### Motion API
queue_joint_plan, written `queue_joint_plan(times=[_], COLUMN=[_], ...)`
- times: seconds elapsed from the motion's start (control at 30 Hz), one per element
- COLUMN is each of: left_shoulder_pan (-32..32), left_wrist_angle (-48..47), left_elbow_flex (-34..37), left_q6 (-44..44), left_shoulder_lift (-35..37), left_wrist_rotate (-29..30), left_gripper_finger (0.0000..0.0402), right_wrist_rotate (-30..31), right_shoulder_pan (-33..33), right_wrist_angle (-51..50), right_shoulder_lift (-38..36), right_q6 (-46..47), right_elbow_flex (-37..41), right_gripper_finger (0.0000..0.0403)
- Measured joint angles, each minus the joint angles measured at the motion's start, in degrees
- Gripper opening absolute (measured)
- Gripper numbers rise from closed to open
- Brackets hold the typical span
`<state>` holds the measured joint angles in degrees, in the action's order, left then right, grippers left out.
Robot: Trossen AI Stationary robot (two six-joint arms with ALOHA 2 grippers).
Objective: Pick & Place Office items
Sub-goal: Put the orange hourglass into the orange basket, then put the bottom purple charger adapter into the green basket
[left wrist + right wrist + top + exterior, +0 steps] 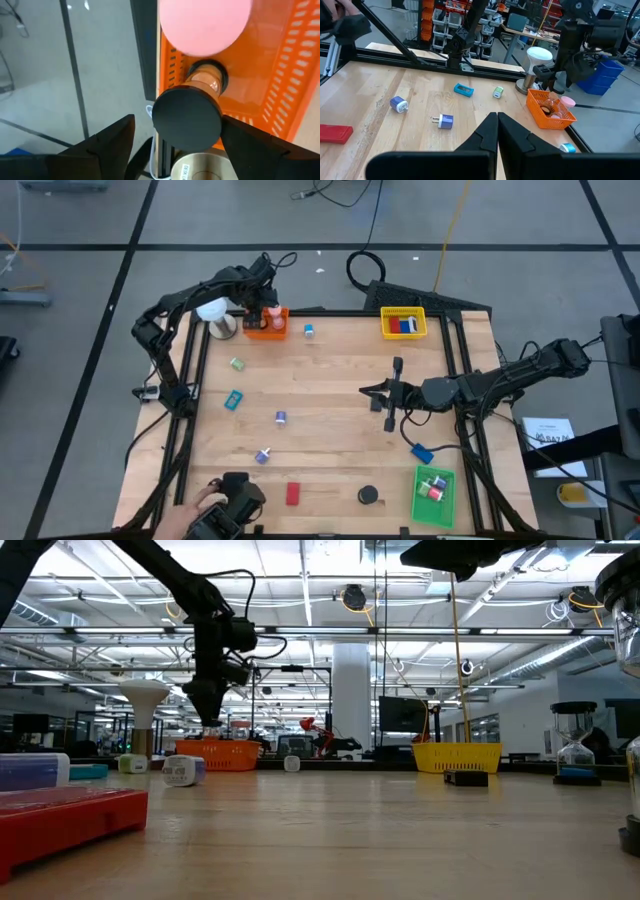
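Two tools show: the left tool [268, 308] hangs open over the orange tray [266, 330] at the surface's far edge, gripping nothing. The right tool [372, 392] hovers shut and empty mid-surface.

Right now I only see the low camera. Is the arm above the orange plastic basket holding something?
Observer: No. The left gripper is open, its fingers either side of a black round disc inside the orange basket.
Operator: Where's the other arm?
Observer: The right gripper is shut and empty, above the wooden table, toward its right side.
Operator: What's in the yellow mesh tray?
Observer: The yellow mesh tray holds a blue block and a red block.
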<state>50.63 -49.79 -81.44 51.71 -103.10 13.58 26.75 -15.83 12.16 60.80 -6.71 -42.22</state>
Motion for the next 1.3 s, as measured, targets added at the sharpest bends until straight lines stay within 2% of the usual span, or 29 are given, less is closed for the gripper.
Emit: queue_joint_plan(times=[0.23,0.43,0.57,0.73,0.87,0.97,1.13,1.3], left_shoulder_pan=[-1.4,-3.1,-5.0,-7.3,-9.6,-11.8,-15.7,-20.1], left_wrist_angle=[0.4,-0.2,-2.6,-3.2,3.1,8.5,16.7,19.9], left_elbow_flex=[-0.1,-0.1,-0.1,1.2,7.6,14.5,25.6,30.3], left_q6=[-0.9,-7.0,-11.1,-16.9,-21.3,-23.0,-24.5,-32.9], left_shoulder_lift=[3.0,8.7,13.9,19.8,24.1,26.9,31.1,32.2], left_wrist_rotate=[0.2,3.4,-0.5,-9.1,-13.4,-13.6,-13.5,-14.4], left_gripper_finger=[0.0291,0.0285,0.0247,0.0172,0.0114,0.0081,0.0041,0.0014], right_wrist_rotate=[0.0,0.0,0.0,0.0,0.0,0.1,0.2,0.6], right_shoulder_pan=[0.0,0.0,0.0,0.0,0.0,0.0,0.1,0.2], right_wrist_angle=[0.0,-0.2,-0.2,-0.1,0.0,0.0,0.0,2.0], right_shoulder_lift=[0.0,0.0,0.0,0.0,0.0,0.0,0.0,0.6], right_q6=[0.0,-0.3,-0.4,-0.4,0.0,0.2,1.7,2.9], right_elbow_flex=[0.0,0.0,0.0,0.0,0.0,0.0,0.0,0.0], right_gripper_finger=[0.0004,0.0004,0.0004,0.0004,0.0004,0.0004,0.0004,0.0004])
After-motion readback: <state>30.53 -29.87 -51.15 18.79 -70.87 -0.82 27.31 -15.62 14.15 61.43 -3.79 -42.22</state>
